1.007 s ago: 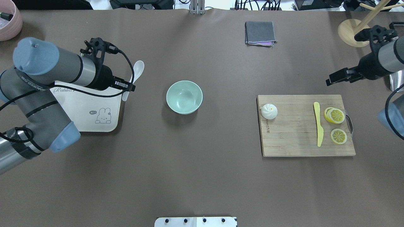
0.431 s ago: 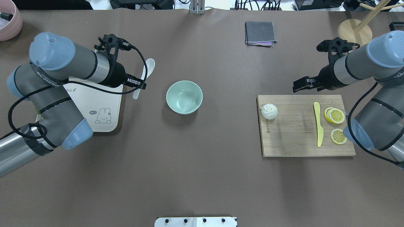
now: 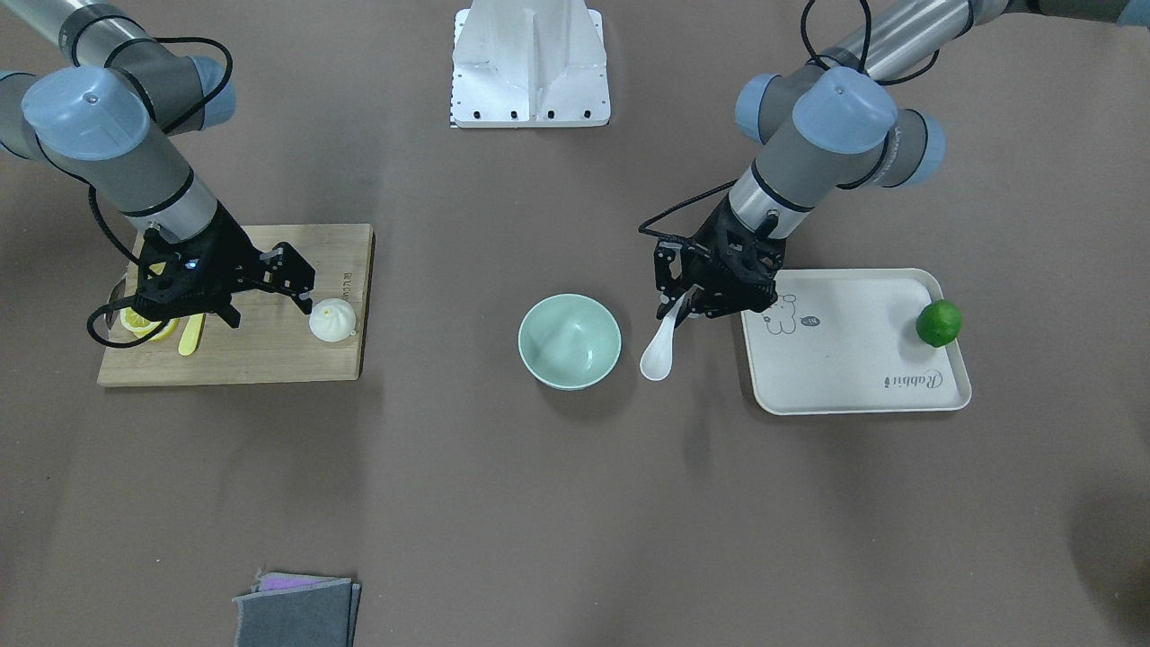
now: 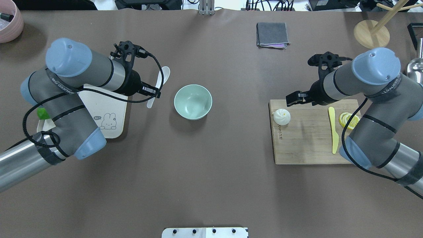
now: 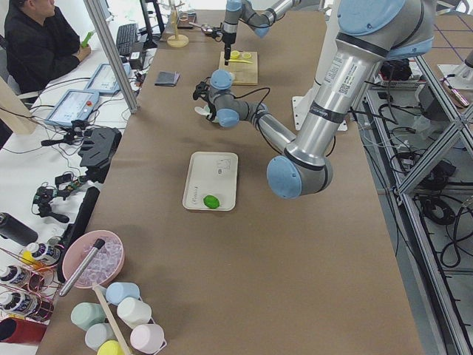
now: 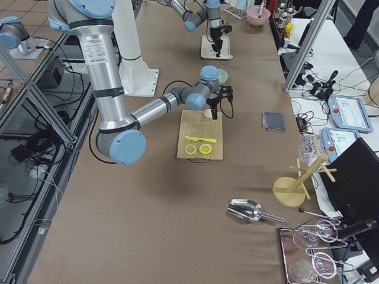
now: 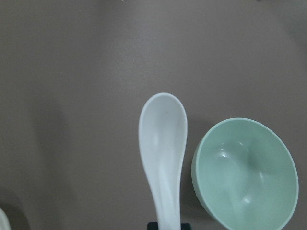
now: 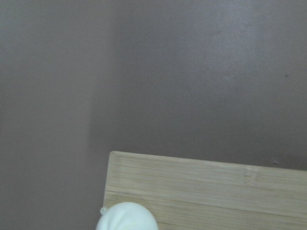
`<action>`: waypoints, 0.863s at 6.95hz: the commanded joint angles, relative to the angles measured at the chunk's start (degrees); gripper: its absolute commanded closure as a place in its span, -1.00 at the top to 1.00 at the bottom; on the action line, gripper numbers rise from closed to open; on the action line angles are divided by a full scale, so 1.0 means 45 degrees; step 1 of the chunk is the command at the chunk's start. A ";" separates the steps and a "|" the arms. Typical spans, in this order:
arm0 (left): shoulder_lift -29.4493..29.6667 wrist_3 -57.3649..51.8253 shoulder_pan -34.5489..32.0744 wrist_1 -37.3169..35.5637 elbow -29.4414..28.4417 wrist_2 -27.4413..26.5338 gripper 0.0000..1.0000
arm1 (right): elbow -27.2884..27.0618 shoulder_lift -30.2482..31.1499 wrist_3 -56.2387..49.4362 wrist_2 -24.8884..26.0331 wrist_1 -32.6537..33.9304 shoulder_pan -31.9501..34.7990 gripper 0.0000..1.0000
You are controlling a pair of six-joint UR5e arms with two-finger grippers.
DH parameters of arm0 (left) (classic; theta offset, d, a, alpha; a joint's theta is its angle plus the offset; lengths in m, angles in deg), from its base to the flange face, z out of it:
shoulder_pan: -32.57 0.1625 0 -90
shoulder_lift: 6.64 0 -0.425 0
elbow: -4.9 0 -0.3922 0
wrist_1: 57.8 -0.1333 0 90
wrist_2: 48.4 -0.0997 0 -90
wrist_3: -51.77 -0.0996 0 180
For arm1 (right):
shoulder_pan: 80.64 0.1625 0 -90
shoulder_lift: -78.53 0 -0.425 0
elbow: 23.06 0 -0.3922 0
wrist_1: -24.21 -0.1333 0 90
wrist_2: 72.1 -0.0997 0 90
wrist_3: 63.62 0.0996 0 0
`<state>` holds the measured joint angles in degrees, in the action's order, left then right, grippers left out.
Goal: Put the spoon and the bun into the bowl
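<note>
The white spoon [image 4: 159, 85] hangs by its handle from my left gripper [image 4: 152, 95], which is shut on it just left of the mint-green bowl [image 4: 193, 101]. In the front view the spoon [image 3: 659, 353] sits beside the bowl [image 3: 569, 341], with my left gripper [image 3: 690, 304] above it. The left wrist view shows the spoon's scoop [image 7: 163, 143] next to the bowl's rim [image 7: 247, 175]. The white bun [image 4: 282, 116] sits on the wooden cutting board [image 4: 307, 148]. My right gripper [image 4: 299, 98] is open and empty, above the board's far edge close to the bun [image 3: 333, 322]. The bun's top shows in the right wrist view [image 8: 127, 218].
The cream tray [image 4: 110, 114] with a green lime [image 3: 939, 323] lies left of the bowl. A yellow knife [image 4: 333, 132] and lemon slices [image 4: 350, 120] are on the board. A grey cloth [image 4: 272, 34], wooden stand [image 4: 371, 33] and pink bowl [image 4: 8, 23] stand at the back.
My left gripper has carried the spoon rightward, closer to the bowl. My right arm has swung in leftward and now hovers over the cutting board near the bun.
</note>
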<state>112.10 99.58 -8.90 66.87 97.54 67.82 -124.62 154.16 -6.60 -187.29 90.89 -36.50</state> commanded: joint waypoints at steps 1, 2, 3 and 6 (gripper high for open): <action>0.0136 -0.0018 0.0094 -0.0008 -0.0136 -0.0007 -1.00 | 0.0088 -0.0304 0.0607 0.0596 0.0318 -0.0742 1.00; 0.0156 -0.0019 0.0113 -0.0008 -0.0213 -0.0007 -1.00 | 0.0146 -0.0401 0.0609 0.0792 0.0397 -0.1055 1.00; 0.0175 -0.0038 0.0152 0.0012 -0.0214 -0.0007 -1.00 | 0.0243 -0.0769 0.0629 0.0968 0.0900 -0.1251 1.00; 0.0156 -0.0057 0.0210 0.0012 -0.0195 -0.0007 -1.00 | 0.0361 -0.0832 0.0609 0.1165 0.1140 -0.1312 -0.94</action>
<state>112.83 99.39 -8.10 66.92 96.63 67.79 -123.09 150.39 -3.83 -182.19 95.78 -42.32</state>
